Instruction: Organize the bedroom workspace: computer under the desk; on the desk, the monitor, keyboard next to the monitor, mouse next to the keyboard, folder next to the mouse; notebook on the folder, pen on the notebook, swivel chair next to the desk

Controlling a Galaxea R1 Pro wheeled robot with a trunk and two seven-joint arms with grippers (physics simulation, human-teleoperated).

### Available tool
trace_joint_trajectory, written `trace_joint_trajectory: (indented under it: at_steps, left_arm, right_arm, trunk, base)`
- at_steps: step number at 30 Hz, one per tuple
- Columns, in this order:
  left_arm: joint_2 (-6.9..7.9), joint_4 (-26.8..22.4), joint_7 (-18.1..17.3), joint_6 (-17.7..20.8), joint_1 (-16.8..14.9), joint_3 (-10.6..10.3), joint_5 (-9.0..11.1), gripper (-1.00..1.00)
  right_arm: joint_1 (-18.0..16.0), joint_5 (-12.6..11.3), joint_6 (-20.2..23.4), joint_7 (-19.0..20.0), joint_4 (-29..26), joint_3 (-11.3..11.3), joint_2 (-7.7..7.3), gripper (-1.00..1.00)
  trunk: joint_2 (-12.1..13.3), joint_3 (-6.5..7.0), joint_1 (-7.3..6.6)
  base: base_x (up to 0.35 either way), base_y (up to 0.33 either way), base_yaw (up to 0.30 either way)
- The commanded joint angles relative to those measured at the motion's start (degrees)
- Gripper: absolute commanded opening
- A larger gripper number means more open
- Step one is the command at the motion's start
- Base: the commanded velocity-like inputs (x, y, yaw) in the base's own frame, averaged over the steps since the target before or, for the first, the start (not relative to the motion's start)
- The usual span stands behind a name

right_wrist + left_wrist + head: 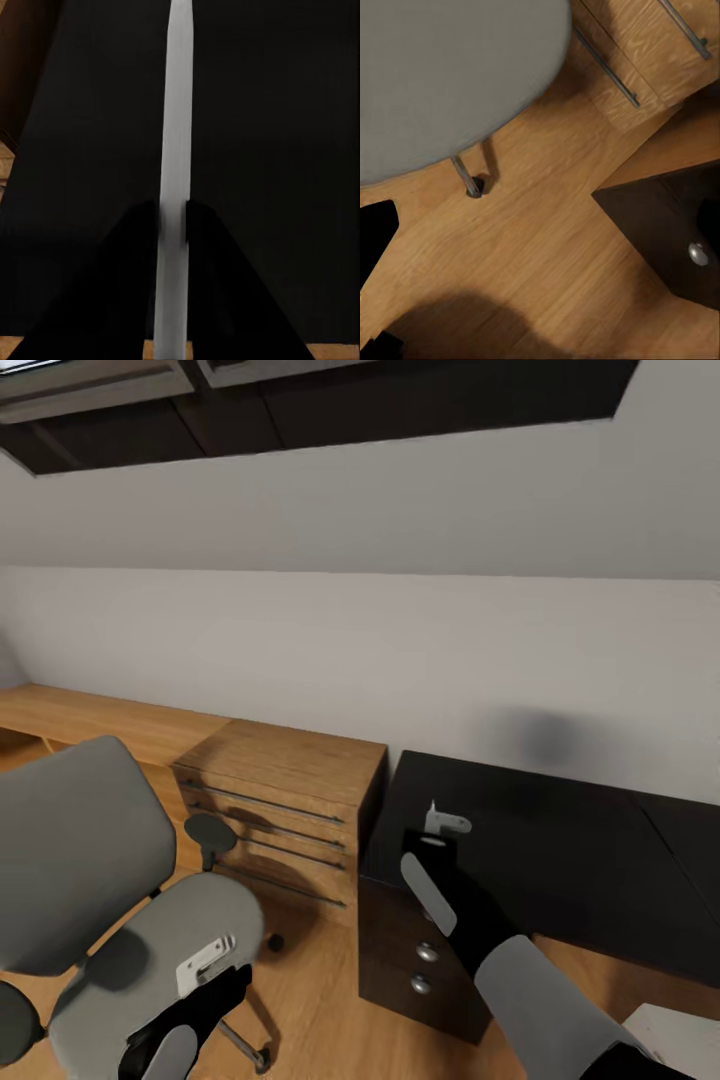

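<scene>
Right claw (172,221) holds the pen (177,142) above the black surface (560,860).
Right arm reaches forward; left claw (205,965) hangs over the floor beside the swivel chair (150,930), its opening unclear.

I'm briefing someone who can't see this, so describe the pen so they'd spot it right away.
Find the glossy black desk right of the oak drawer unit. Over its near left corner, the right end effector is clamped on the pen. It is a slim white stick, the one pale thing against the dark top.
</scene>
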Motion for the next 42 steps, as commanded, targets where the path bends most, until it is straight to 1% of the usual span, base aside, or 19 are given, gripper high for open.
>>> trace_joint_trajectory:
  at_steps: [1,3,4,8,9,15,27,33,39,40,41,42]
  left_arm:
    - [0.06,0.03,0.51,0.06,-0.06,-0.67,0.42,1.00]
    - [0.07,0.18,0.62,0.00,-0.05,-2.18,0.45,1.00]
    - [0.05,0.26,0.71,-0.17,-0.05,-4.19,0.39,1.00]
    - [0.08,0.28,0.65,-0.23,-0.09,-5.63,0.37,1.00]
    - [0.11,0.28,0.62,-0.29,-0.09,-6.53,0.32,1.00]
    - [0.13,0.28,0.61,-0.34,-0.12,-6.92,0.29,1.00]
    - [0.12,0.28,0.68,-0.41,-0.08,-6.90,0.11,1.00]
    - [0.17,0.28,0.69,-0.49,-0.11,-6.84,0.10,1.00]
    - [0.36,0.39,0.80,-1.35,-0.11,-6.75,0.28,1.00]
    - [0.37,3.48,0.88,-1.55,0.08,-7.34,-0.99,1.00]
    - [0.38,4.44,0.85,-1.68,0.09,-7.41,-1.35,1.00]
    - [0.38,6.57,0.76,-2.12,0.11,-7.51,-2.12,1.00]
  right_arm:
    - [-0.01,-0.37,0.32,-0.40,-1.09,0.11,-0.10,-1.00]
    - [0.08,-0.50,0.42,-0.79,-2.58,0.14,-0.13,-1.00]
    - [0.12,-0.77,0.44,-1.95,-3.60,0.15,-0.11,-1.00]
    - [0.13,-0.84,0.41,-2.32,-3.90,0.16,-0.07,-1.00]
    - [0.14,-0.92,0.45,-2.49,-4.05,0.15,-0.06,-1.00]
    - [0.29,-0.96,0.41,-2.51,-4.14,0.15,-0.04,-1.00]
    - [0.40,-0.96,0.32,-2.49,-4.14,0.15,-0.08,-1.00]
    - [0.40,-0.96,0.34,-2.49,-4.15,0.13,-0.04,-1.00]
    - [0.40,-0.88,0.56,-2.58,-5.35,-0.10,-0.27,-1.00]
    - [0.40,-0.97,0.58,-2.58,-6.51,-0.05,-1.44,-1.00]
    - [0.42,-0.99,0.61,-2.58,-6.74,-0.06,-1.58,-1.00]
    - [0.51,-1.01,0.72,-2.58,-7.25,-0.08,-1.83,-1.00]
  trunk:
    - [-0.04,-0.07,-0.02]
    - [-0.04,-0.07,-0.02]
    - [-0.04,-0.07,-0.02]
    - [-0.04,-0.07,-0.02]
    - [-0.04,-0.07,-0.02]
    - [-0.04,-0.07,-0.02]
    - [-0.04,-0.08,-0.02]
    - [-0.04,-0.09,-0.02]
    - [-0.04,-0.04,-0.02]
    - [-0.04,-0.01,-0.02]
    - [-0.04,0.02,-0.02]
    - [-0.04,0.04,-0.02]
  base:
    - [-0.140,-0.075,0.000]
    - [-0.074,-0.039,0.000]
    - [-0.015,-0.008,0.000]
    - [-0.008,-0.004,0.000]
    - [-0.002,-0.001,0.000]
    - [-0.001,0.000,-0.083]
    - [0.000,-0.003,-0.249]
    - [0.000,-0.179,-0.060]
    - [0.000,-0.030,-0.081]
    - [0.000,0.000,-0.242]
    - [0.000,0.000,-0.244]
    - [0.000,0.000,-0.248]
